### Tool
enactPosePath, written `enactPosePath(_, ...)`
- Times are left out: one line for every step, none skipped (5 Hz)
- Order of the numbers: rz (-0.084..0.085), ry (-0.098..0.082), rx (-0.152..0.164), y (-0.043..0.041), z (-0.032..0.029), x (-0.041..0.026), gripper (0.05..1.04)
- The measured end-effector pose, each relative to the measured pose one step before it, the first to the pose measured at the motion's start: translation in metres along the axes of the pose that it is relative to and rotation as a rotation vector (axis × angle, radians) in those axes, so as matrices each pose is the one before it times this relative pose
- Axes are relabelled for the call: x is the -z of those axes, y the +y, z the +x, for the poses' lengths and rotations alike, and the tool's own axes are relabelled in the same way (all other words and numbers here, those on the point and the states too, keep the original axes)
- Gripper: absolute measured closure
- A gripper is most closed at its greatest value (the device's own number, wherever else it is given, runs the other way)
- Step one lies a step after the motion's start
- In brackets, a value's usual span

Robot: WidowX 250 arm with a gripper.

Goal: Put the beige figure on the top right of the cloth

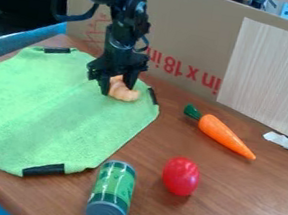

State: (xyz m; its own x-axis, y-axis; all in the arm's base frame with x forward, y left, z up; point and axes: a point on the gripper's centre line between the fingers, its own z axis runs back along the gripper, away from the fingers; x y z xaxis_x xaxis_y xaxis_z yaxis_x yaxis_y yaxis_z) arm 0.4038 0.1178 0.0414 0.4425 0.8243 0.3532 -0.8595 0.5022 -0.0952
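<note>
The tool (116,90) is closed around the beige figure (124,94), one finger at each side, with the figure's rounded lower part poking out toward the camera. Both are over the top right of the green cloth (58,112), just beside the black strip (153,96) at its right-hand corner. Whether the figure's underside rests fully on the fabric is hard to tell.

The step in hand looks to be the release, with the task nearly done. To do it well, ease the figure down until the cloth bears its weight, and only then part the fingers, slowly and evenly, so that neither one nudges it toward the edge. The shape is lumpy and may roll a little once freed. Lift straight up afterwards; a sideways exit could drag the fabric or tip the figure onto the bare desk (240,209). The carrot (224,134) lies well apart to the right and needs no special care.
</note>
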Motion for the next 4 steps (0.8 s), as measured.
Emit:
enactPosePath(0.0115,0.0054,-0.0061,0.00195,-0.00047,0.00098,0.127)
enactPosePath(-0.0081,0.0428,0.0074,-0.00126,-0.00679,-0.00015,0.081)
enactPosePath(-0.0287,-0.0040,-0.0048,-0.00260,0.00430,-0.02653,0.084)
enactPosePath(0.0301,0.0332,0.0416,-0.00679,-0.01175,-0.02649,0.084)
